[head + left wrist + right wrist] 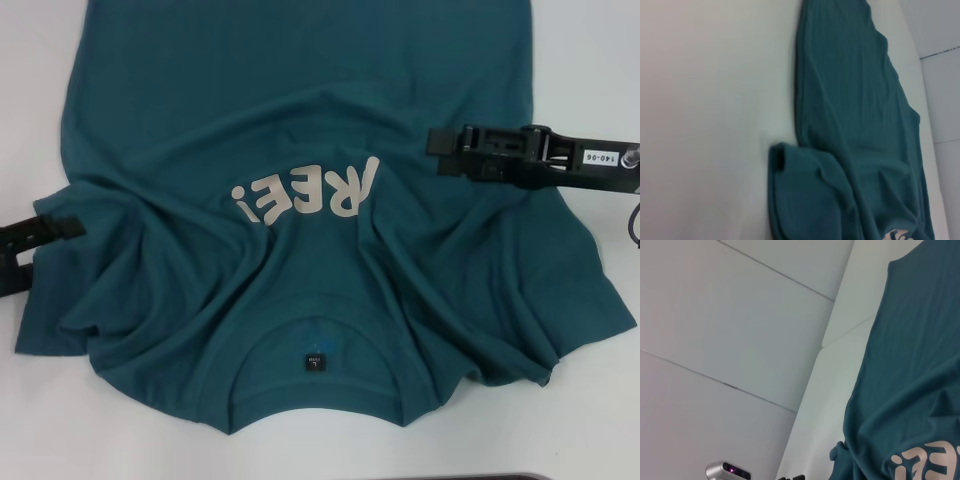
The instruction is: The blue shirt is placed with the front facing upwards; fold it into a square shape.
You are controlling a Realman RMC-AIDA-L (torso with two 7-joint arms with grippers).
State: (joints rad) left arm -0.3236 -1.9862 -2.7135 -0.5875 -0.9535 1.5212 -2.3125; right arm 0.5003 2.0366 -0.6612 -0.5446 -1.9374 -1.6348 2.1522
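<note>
Hovering at the right of the head view, the right hand (450,150) reaches in over the shirt's right flank, level with the lettering; it is open, gripping no cloth. The left hand (40,235) sits at the left edge, touching or just beside the bunched sleeve; it is likewise open, though mostly out of frame.

Item: the blue shirt (300,130), front up on the white tabletop (590,60), collar (315,395) at the bottom of the frame, hem running off the top. Long axis: bottom to top. Both sleeves rumpled inward.

Judgement: each hand flanks one side; lengthwise side folds likely come next, the left hand clearly nearer.
</note>
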